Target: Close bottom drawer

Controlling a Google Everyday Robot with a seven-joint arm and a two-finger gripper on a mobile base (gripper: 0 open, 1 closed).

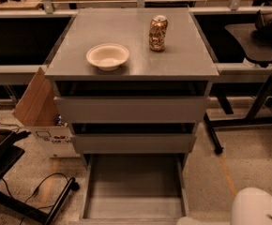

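The grey cabinet (131,109) stands in the middle of the view with three drawers. The bottom drawer (133,191) is pulled far out toward me. Its smooth grey tray lies open and bare, and its front panel is cut off by the lower edge of the view. The two upper drawers sit slightly out. A white rounded part of my arm (258,209) shows at the bottom right corner, right of the open drawer. My gripper itself is out of view beyond that corner.
A white bowl (107,56) and a drink can (158,33) stand on the cabinet top. An open cardboard box (41,114) sits at the left. Cables and a black stand (42,200) lie on the floor at left. A black table leg (239,121) stands at right.
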